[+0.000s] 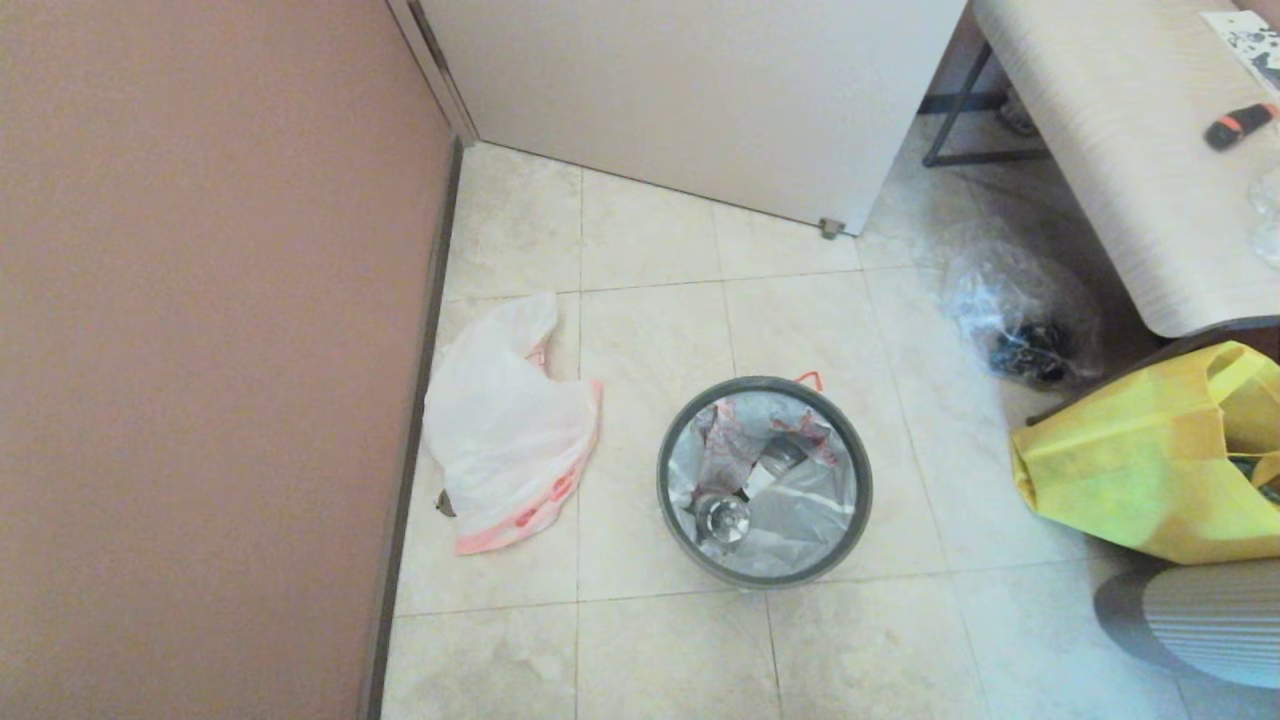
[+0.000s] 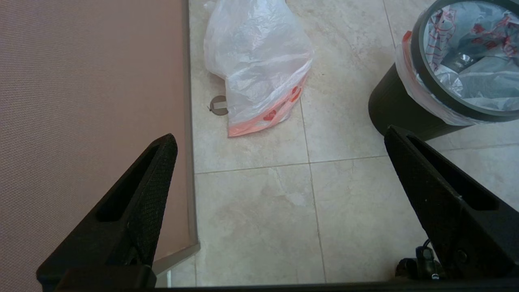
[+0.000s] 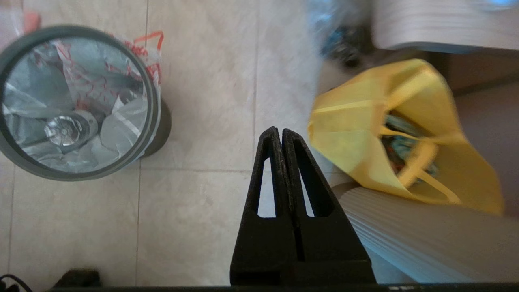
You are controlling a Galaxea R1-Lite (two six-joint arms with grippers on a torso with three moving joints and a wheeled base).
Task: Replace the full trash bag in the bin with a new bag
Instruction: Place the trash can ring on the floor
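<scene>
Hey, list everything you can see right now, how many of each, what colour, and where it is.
bin: one, black with a dark grey hoop, on the floor in the middle.
full trash bag: one, translucent white with red print, lining the bin, clear bottle inside.
new bag: one, white with a pink-red band, flat on the floor by the left wall.
clear bag: one, clear with dark contents, on the floor at right.
yellow bag: one, yellow fabric, on the floor at far right.
bench: one, pale, top right.
black and orange object: one, on the bench.
left gripper: one, black, open, above the floor near the wall.
right gripper: one, black, shut, between bin and yellow bag.
</scene>
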